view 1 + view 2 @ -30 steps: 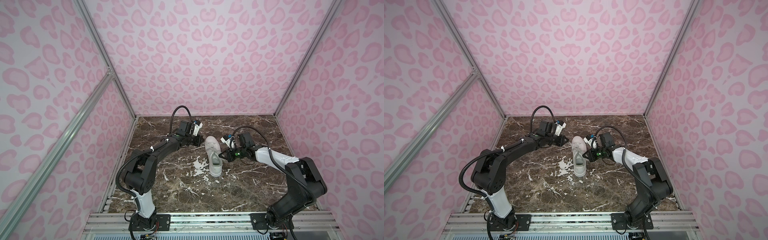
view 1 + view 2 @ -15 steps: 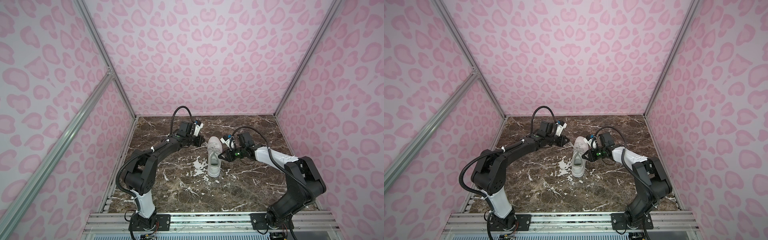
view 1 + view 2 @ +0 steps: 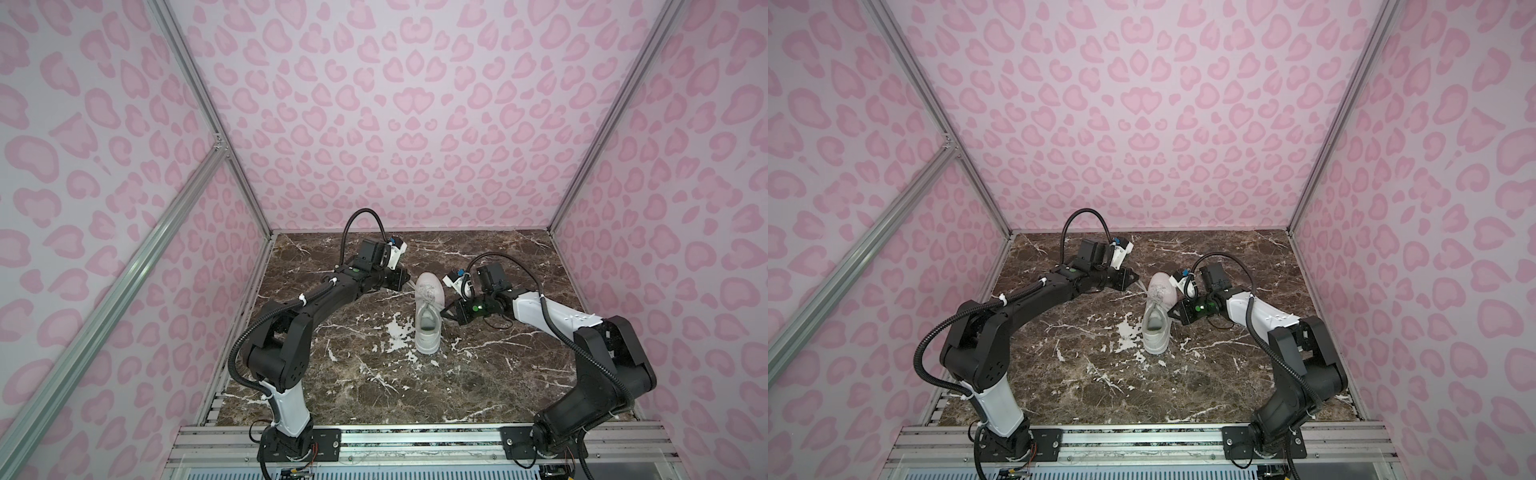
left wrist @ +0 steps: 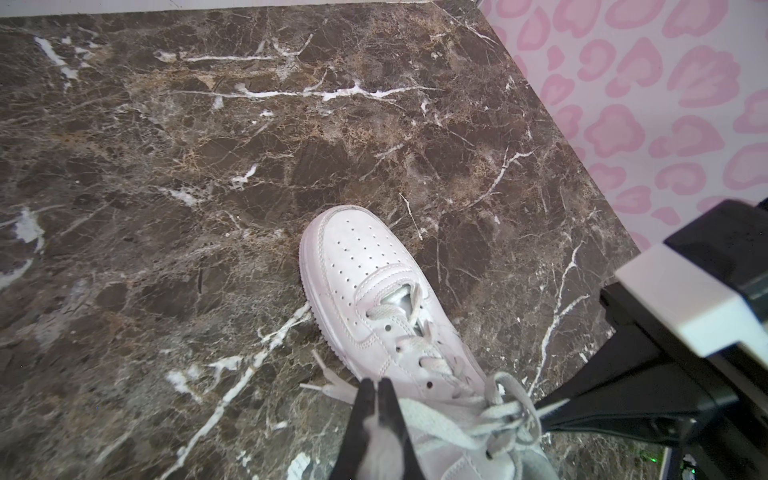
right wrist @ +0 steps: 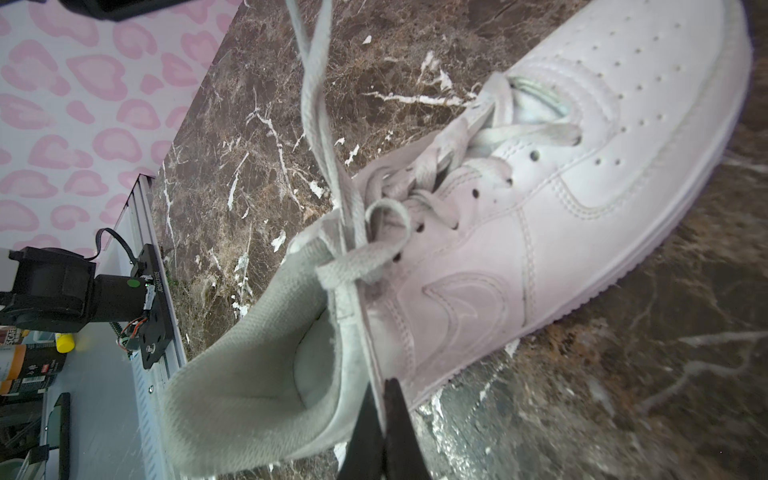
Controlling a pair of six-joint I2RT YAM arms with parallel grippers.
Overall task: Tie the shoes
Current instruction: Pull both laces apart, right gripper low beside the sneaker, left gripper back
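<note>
In both top views a white low-top shoe (image 3: 428,328) (image 3: 1156,328) stands mid-table, toe toward the back wall. My left gripper (image 3: 409,283) (image 3: 1140,285) is at its toe-side left and my right gripper (image 3: 448,314) (image 3: 1172,312) at its right by the collar. In the left wrist view the left gripper (image 4: 377,384) is shut on a flat white lace (image 4: 436,415) that runs taut to the knot (image 4: 519,411); two lace tips stick out past the fingers. In the right wrist view the right gripper (image 5: 380,388) is shut on a lace strand leading up the collar edge to the knot (image 5: 353,253).
The brown marble tabletop (image 3: 374,374) is boxed in by pink patterned walls on three sides, with an aluminium rail (image 3: 415,440) along its front edge. The right arm's wrist (image 4: 685,332) hangs close beside the shoe. Bottles (image 5: 33,365) stand off the table beyond the rail.
The shoe's toe has swung slightly to the right. Both grippers have stayed by the shoe, holding the laces.
</note>
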